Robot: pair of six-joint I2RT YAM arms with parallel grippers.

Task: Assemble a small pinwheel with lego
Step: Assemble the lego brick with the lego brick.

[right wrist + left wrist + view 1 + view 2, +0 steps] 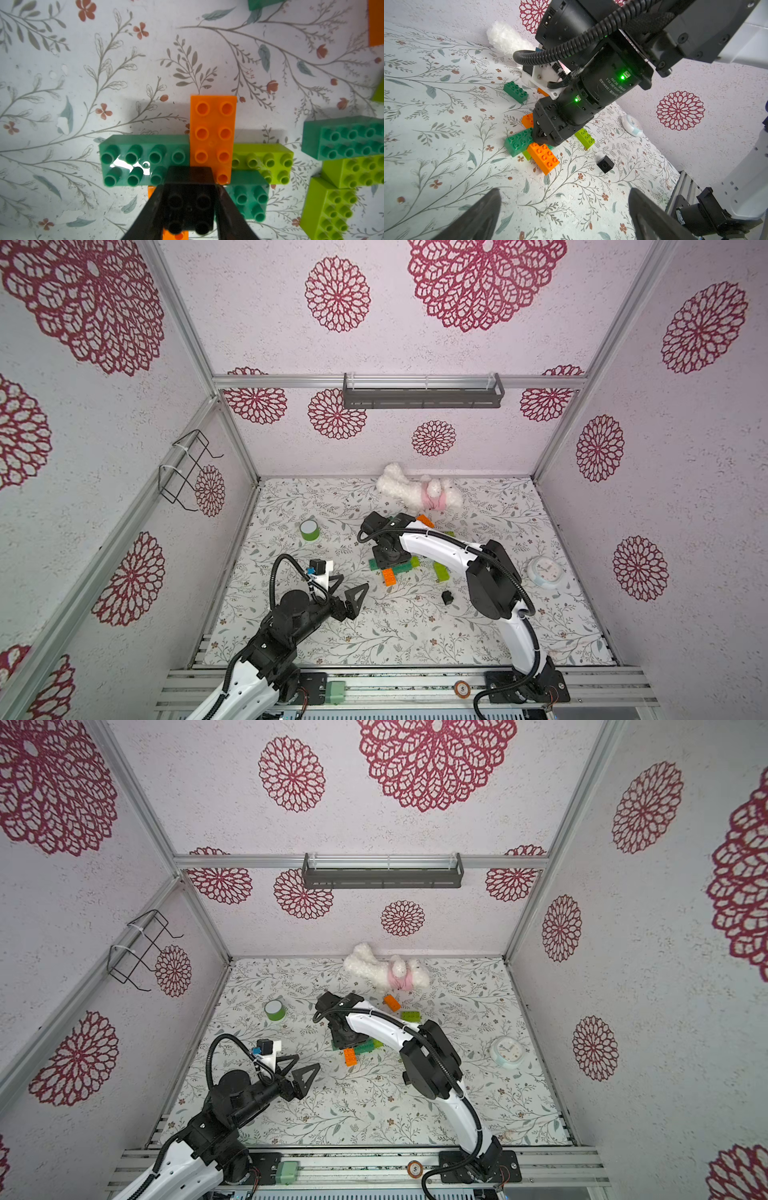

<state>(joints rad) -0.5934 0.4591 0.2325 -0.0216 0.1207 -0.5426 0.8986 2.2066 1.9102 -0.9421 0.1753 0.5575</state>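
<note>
Right arm (436, 545) hangs over the lego cluster (390, 576).

In the right wrist view the black square brick (189, 199) hides the centre of the brick cluster (145, 160); whether the right gripper (190, 187) clamps or merely flanks it is unclear. An orange brick (376, 22) is cut off at the upper right edge. In both top views the right arm's wrist (388, 549) hides that gripper.
</note>
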